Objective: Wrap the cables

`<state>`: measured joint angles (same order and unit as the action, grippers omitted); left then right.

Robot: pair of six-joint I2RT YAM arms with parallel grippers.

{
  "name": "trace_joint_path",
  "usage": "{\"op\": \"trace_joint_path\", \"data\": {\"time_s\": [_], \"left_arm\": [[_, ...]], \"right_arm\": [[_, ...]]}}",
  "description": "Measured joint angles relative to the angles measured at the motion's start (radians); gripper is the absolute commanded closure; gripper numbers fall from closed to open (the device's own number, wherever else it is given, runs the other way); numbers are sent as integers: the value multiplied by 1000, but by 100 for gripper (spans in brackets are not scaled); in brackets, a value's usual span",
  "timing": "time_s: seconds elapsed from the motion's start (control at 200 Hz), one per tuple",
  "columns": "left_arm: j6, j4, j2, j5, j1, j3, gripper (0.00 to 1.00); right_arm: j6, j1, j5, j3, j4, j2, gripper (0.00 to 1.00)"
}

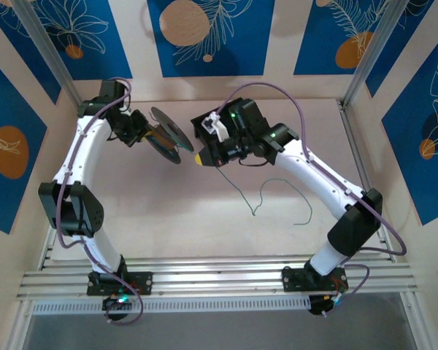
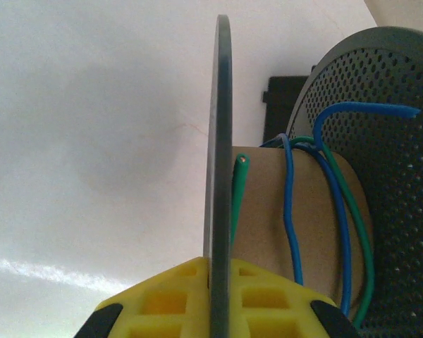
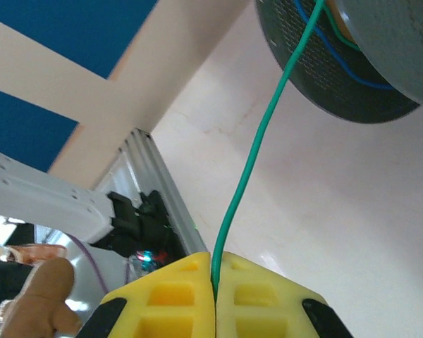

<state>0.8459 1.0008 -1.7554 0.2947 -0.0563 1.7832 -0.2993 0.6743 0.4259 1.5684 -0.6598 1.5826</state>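
Starting at the near edge, you have both arms reaching out over the pale desk [image 1: 204, 240] and converging toward its far half. Between them, a loose length of green cable [image 1: 254, 211] lies on the desk in an open curl, tail toward the right arm.

Further out, the right end effector [image 1: 202, 157] is pinched tight on that cable. In its wrist view the yellow fingers [image 3: 169, 296] meet with the green strand squeezed in the seam. The strand climbs in a gentle bend to the spool [image 3: 317, 84].

Just beside it, not touching, the left end effector [image 1: 147, 135] grips the spool by its rim. From above, the spool sits tilted, both dark flanges showing as ovals.

In the left wrist view the fingers are clamped on the thin solid flange [image 2: 222, 127], seen edge-on. Past that flange, the cardboard core [image 2: 317, 211] carries a few slack turns of blue cable [image 2: 290, 218] and green. A cut green end stands just beside the flange, and a blue end sticks out free.

Farthest sits the perforated flange [image 2: 402, 211], then the blue-and-cream backdrop panels [image 1: 204, 36].
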Motion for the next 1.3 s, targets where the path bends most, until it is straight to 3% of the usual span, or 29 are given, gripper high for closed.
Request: {"op": "trace_joint_path", "data": {"time_s": [0.385, 0.72, 1.301], "left_arm": [[29, -32, 81, 272, 112, -25, 100], [31, -143, 100, 458, 182, -31, 100], [-98, -174, 151, 548, 189, -79, 100]], "right_arm": [[179, -29, -123, -320, 268, -103, 100], [296, -67, -239, -377, 426, -77, 100], [256, -172, -218, -346, 518, 42, 100]]}}
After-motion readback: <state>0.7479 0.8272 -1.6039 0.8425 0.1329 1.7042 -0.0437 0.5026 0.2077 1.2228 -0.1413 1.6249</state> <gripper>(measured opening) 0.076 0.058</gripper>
